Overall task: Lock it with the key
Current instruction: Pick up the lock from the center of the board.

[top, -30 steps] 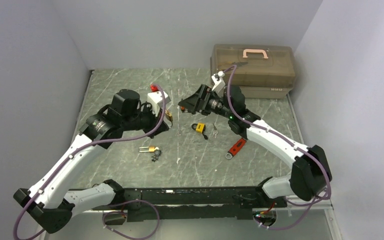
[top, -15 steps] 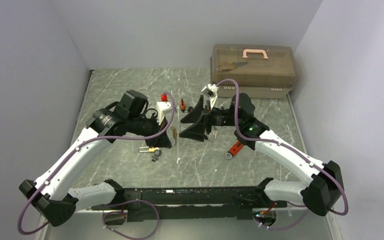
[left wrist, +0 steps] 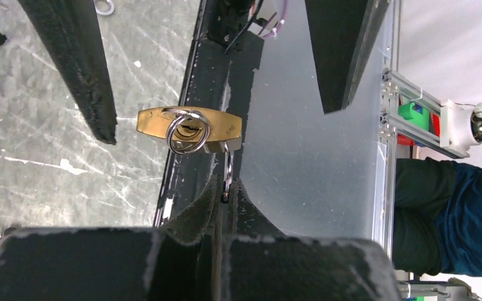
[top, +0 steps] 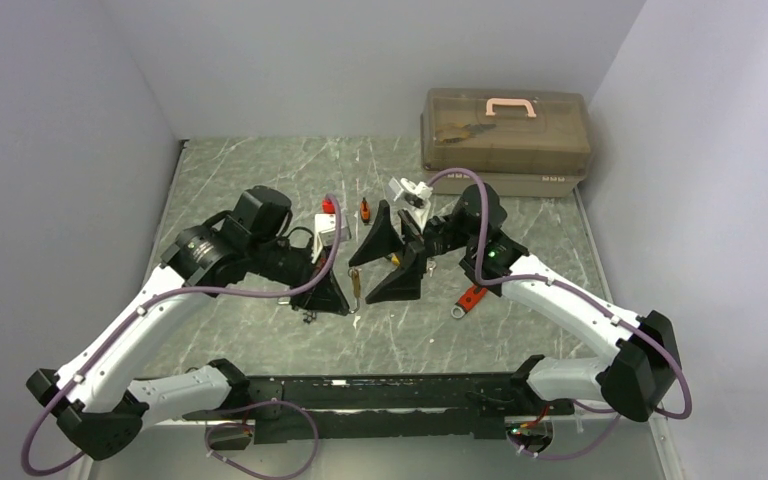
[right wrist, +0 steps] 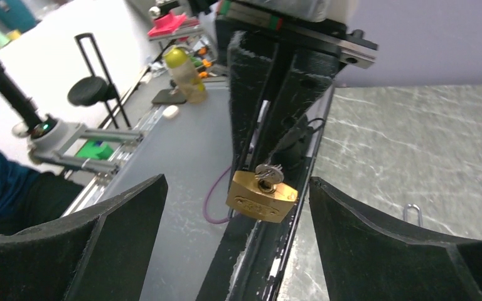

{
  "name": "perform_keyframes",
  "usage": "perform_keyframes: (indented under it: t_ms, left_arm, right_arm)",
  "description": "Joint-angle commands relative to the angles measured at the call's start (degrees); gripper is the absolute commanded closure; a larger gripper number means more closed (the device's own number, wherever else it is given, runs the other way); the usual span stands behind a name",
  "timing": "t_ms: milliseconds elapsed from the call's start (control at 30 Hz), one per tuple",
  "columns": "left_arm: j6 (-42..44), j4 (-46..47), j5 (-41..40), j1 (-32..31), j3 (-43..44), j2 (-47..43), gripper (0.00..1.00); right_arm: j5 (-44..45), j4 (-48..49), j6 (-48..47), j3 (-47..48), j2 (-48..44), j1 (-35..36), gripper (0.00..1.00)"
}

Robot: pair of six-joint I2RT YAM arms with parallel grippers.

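My left gripper [top: 343, 292] is shut on the shackle of a brass padlock [top: 355, 281] and holds it above the table. In the left wrist view the padlock [left wrist: 189, 128] hangs just past my pinched gripper [left wrist: 226, 191], with a key ring [left wrist: 187, 133] over its keyhole. My right gripper [top: 384, 262] is open wide and faces the padlock from the right. In the right wrist view the padlock [right wrist: 262, 198] sits between my right gripper's [right wrist: 237, 188] spread fingers without touching them. A silver key [right wrist: 268, 173] sticks in its keyhole.
A brown toolbox [top: 505, 140] with a pink handle stands at the back right. A red-handled wrench [top: 470, 297] lies right of the right gripper. Small red [top: 328, 206] and orange [top: 364, 209] items lie behind the grippers. Loose keys [top: 308, 317] lie under the left arm.
Both grippers have come nearer the front of the table, closing on each other. The left has carried the brass padlock along. The right has turned to face it, jaws spread around the padlock.
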Motion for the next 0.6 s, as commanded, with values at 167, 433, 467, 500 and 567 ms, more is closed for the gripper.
perform_keyframes:
  t_ms: [167,433,467,500,567]
  left_arm:
    - [-1.2,4.9,7.7,-0.9,3.6,-2.5,1.0]
    - [-3.8,5.5,7.5,-1.3,3.7,-2.7,1.0]
    - [-3.9,5.6,7.7,-1.3,3.8,-2.7,1.0]
    - [-3.9,5.6,7.8,-1.3,3.8,-2.7,1.0]
    - [-4.1,5.6,7.7,-1.7,3.7,-2.7,1.0]
  right_arm:
    - [-11.8,-1.2,-5.4,7.4,-0.2,2.5,0.19]
    - [-13.0,-2.6,-5.6,8.3,-0.8,3.4,0.5]
    - [-12.8,-4.4,-7.0,8.5,-1.0,3.3,0.54]
    - [-12.6,-6.1,-8.3,8.8,-1.2,3.3,0.54]
    - [-12.7,-7.2,-9.4,9.1,-1.3,3.4,0.49]
